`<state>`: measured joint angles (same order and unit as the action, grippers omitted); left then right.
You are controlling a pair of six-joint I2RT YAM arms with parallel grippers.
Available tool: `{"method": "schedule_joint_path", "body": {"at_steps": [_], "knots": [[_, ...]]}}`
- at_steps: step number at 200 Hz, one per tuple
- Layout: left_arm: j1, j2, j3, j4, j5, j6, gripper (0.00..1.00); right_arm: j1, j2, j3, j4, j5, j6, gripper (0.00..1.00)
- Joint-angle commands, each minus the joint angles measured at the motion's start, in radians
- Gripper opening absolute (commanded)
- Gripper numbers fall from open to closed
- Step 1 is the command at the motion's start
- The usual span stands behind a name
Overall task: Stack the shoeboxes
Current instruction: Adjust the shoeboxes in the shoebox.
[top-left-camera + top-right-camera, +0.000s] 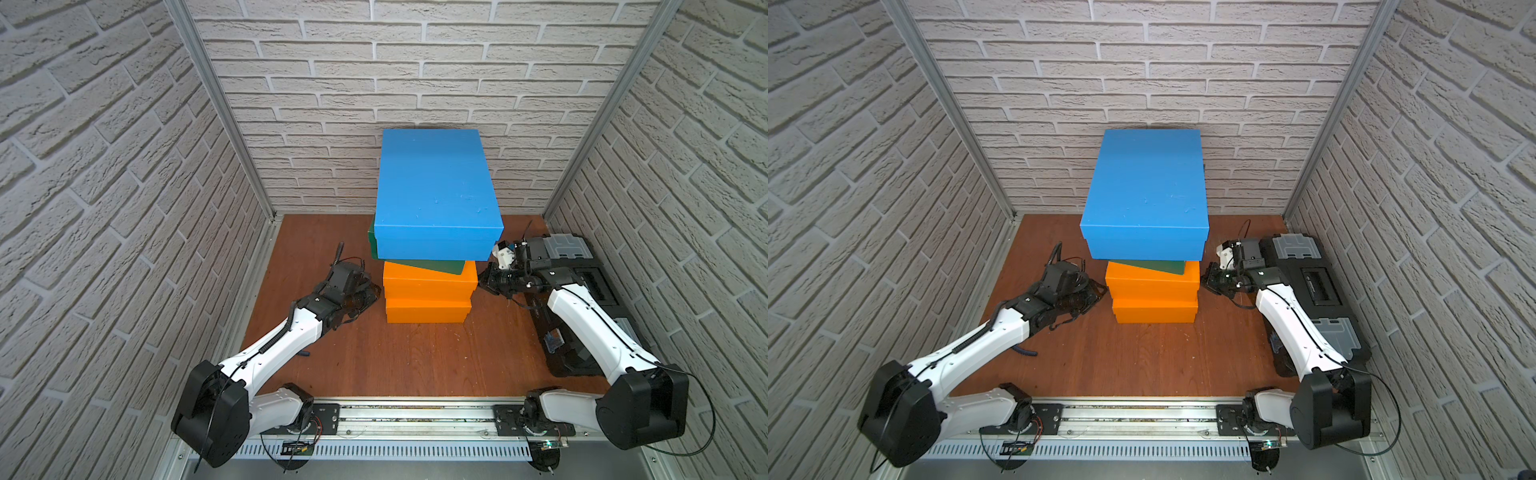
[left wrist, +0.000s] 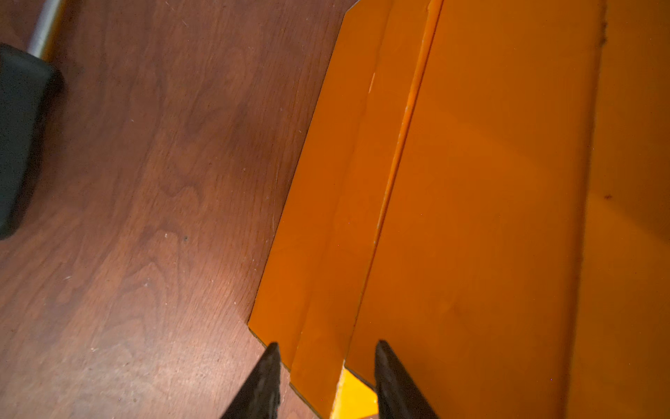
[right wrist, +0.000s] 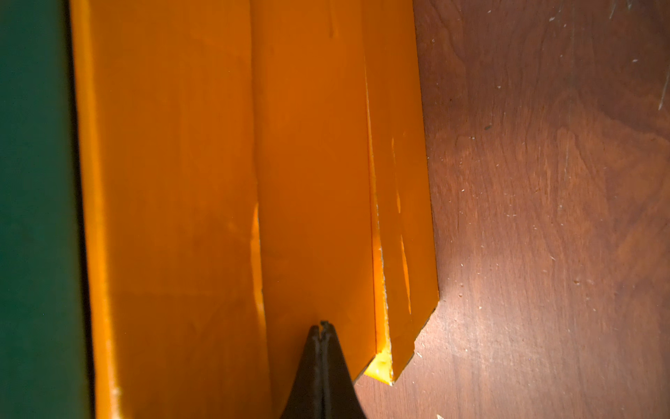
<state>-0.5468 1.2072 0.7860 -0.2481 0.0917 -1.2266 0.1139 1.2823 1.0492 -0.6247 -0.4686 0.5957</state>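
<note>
Left wrist view: my left gripper (image 2: 326, 344) is partly open, empty, at a corner of the orange shoeboxes (image 2: 471, 181); my right gripper (image 3: 323, 324), closed on nothing, is just beside their opposite side.

One slightly uneven stack, mid-scene: lower orange box (image 1: 428, 312), upper orange box (image 1: 429, 283), skewed dark green box (image 1: 428, 267), blue box (image 1: 434, 187) on top.

Left gripper (image 2: 326, 344) parted, right gripper (image 3: 322, 323) closed

My left pincer (image 2: 326, 350) and right pincer (image 3: 322, 326) are black. The plain matte rectangular boxes: blue box (image 1: 436, 187), dark green box (image 1: 444, 265), upper orange box (image 1: 430, 284), lower orange box (image 1: 428, 312). The wooden floor (image 1: 415, 361) is grained reddish-brown; the walls (image 1: 332, 83) are pale grey, brick-patterned.
</note>
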Motion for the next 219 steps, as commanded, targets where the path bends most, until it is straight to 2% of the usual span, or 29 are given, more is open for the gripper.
{"method": "schedule_joint_path", "body": {"at_steps": [1, 80, 219], "knots": [[-0.022, 0.009, 0.05, 0.055, 0.019, 0.0, 0.43, 0.014, -0.028, -0.01, 0.026, -0.007, 0.013, 0.03], [-0.122, -0.037, 0.061, 0.015, -0.038, -0.014, 0.43, 0.031, -0.044, -0.008, 0.02, 0.005, 0.025, 0.03], [-0.124, -0.082, 0.014, -0.005, -0.063, -0.032, 0.44, 0.088, -0.137, -0.054, -0.002, 0.053, 0.061, 0.03]]}}
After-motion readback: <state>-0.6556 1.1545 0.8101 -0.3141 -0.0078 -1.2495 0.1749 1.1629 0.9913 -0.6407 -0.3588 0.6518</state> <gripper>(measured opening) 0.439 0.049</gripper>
